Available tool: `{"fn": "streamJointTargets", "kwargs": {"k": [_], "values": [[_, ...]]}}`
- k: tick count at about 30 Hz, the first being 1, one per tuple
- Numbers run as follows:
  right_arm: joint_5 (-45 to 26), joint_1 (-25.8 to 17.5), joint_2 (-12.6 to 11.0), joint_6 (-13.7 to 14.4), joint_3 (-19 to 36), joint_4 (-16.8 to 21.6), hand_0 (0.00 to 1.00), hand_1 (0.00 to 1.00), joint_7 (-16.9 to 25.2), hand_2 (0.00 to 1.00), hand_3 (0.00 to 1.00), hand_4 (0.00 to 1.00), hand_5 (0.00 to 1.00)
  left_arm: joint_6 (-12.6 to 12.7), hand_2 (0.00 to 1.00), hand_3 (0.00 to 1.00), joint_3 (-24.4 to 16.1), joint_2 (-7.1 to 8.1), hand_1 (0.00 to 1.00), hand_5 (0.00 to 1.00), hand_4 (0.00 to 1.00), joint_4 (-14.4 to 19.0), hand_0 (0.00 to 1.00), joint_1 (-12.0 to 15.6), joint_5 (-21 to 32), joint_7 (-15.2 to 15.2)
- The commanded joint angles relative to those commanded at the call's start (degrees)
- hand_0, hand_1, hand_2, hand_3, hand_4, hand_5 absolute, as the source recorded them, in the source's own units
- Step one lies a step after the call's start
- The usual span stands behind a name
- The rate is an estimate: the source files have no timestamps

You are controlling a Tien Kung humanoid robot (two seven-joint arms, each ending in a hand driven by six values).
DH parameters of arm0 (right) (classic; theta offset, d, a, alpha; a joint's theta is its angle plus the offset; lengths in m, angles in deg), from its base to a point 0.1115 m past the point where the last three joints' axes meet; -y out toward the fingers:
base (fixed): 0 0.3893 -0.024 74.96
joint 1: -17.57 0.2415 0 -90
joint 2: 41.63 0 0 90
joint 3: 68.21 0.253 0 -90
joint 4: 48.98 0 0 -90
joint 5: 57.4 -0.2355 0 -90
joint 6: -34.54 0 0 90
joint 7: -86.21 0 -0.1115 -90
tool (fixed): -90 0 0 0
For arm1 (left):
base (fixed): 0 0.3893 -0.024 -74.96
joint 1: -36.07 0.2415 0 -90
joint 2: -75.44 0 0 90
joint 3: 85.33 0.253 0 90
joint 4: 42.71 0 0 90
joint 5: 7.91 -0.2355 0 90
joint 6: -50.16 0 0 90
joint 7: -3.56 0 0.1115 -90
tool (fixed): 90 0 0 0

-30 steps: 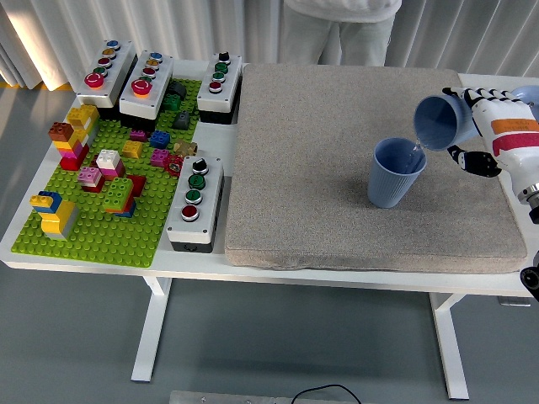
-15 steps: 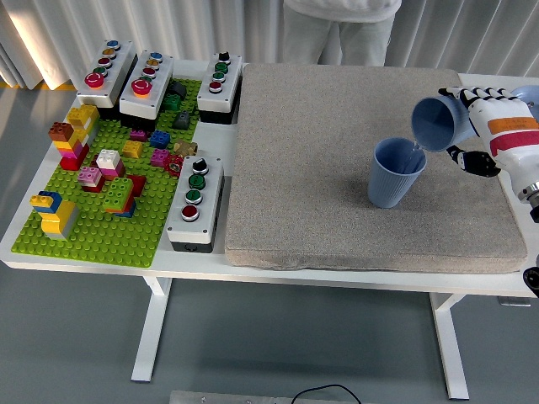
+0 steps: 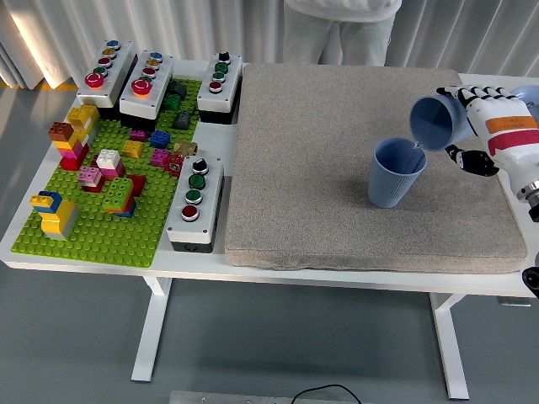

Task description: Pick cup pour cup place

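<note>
Left of the mat [image 3: 337,160], a green baseplate [image 3: 101,227] with bricks and button boxes; on the mat, right of centre, an upright blue cup [image 3: 396,172]; just above its right rim, a second cup [image 3: 435,123] tipped mouth-down, gripped by the right hand [image 3: 482,126].

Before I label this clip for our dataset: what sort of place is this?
Most likely a robot test lab, not a home. The white table carries push-button control boxes and a green brick baseplate, while the right hand tilts a blue cup over a standing cup on a grey mat.
</note>
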Motion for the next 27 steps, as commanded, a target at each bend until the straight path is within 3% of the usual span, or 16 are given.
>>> {"fn": "streamJointTargets", "kwargs": {"k": [27], "values": [[-0.4,0.0,0.3,0.1,-0.1,1.1,0.804,0.649,-0.5,0.524,0.543,0.584,0.002,-0.1,0.824,0.664,0.1,0.01,0.771,0.938,0.507,0.0,0.723,0.0,0.2,0.0]]}}
